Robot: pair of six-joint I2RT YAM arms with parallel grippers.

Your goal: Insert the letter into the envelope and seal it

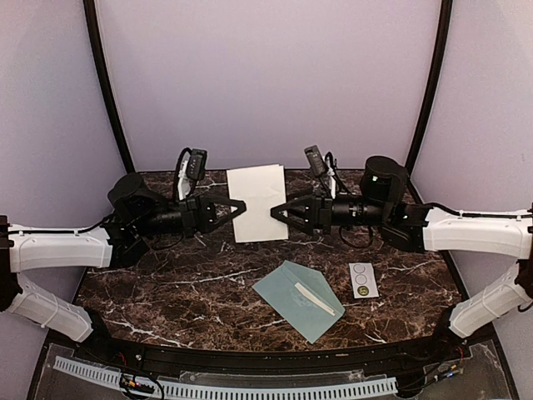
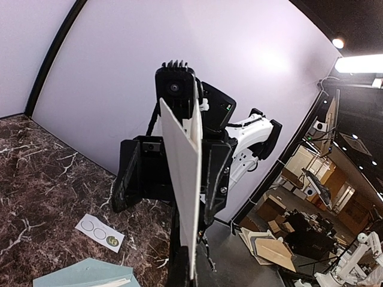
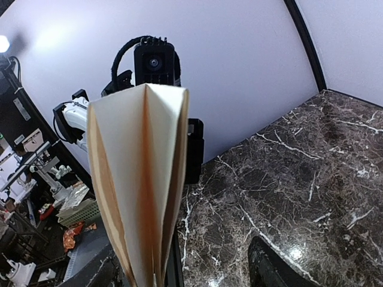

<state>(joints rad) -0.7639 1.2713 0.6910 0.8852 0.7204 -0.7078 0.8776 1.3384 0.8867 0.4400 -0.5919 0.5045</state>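
Letter [image 1: 256,202] raised off surface [image 1: 166,283], left gripper [image 1: 239,208] clenched on its left edge, right gripper [image 1: 277,214] open around its right; envelope [image 1: 296,300] lies flat on the near side, diagonal, closer to right arm [image 1: 475,233].

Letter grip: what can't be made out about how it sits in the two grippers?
- Top view: how deep the letter sits in the left gripper and right gripper is too small to tell.
- Left wrist view: the edge-on letter and bottom edge hide the left fingertips.
- Right wrist view: the folded letter fills the centre, hiding most of the left gripper.
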